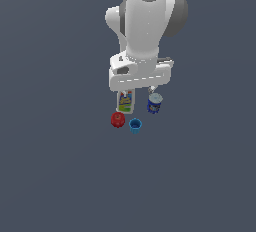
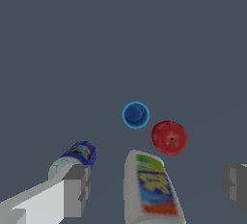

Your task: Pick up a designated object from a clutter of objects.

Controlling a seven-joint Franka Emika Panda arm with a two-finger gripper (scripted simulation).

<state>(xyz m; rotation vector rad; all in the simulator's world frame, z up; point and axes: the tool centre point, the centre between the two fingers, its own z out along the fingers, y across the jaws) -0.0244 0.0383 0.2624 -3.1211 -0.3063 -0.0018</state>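
Fingers (image 2: pixel 154 189) stand wide apart and grip nothing; in the wrist view one fingertip (image 2: pixel 77 189) lies just beside the can (image 2: pixel 77 156) while the other sits past the bottle (image 2: pixel 150 189), so the bottle, not the can, is between them. The step in hand looks like the approach above the clutter. I judge the next move calls for shifting sideways until the can sits centred between the fingers, then descending and closing without nudging the bottle. The can stands on the desk (image 1: pixel 60 176) at the exterior view's right of the bottle, near the cup (image 2: pixel 135 115) and the fruit (image 2: pixel 169 137). Count: one can, one bottle, one cup, one fruit
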